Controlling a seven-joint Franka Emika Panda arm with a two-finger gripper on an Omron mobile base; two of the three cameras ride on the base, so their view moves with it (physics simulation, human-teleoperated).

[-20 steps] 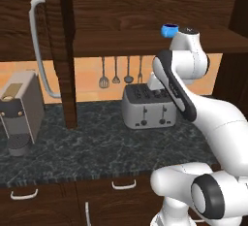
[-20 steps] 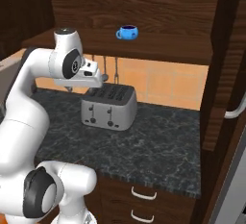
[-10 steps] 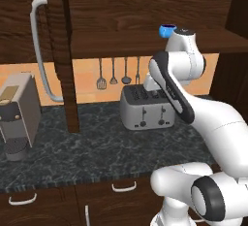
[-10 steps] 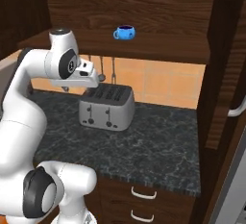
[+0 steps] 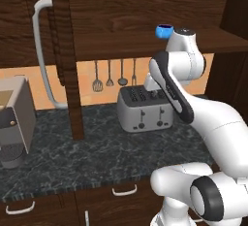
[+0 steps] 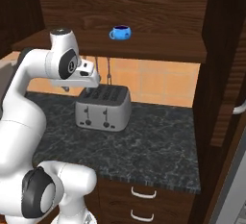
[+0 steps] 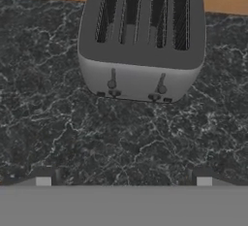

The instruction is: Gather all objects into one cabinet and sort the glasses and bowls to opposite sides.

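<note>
The end effector (image 7: 123, 179), wide open and empty, faces the toaster (image 7: 141, 40), so reaching up carelessly could knock the blue mug (image 6: 120, 32) off the shelf (image 6: 144, 47).

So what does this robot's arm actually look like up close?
The arm is glossy white, built of rounded tube-like segments joined by dark grey discs, one with a small round mark. Its base is a fat white elbow with a black ring. The pincer ends in two small dark tips.
</note>
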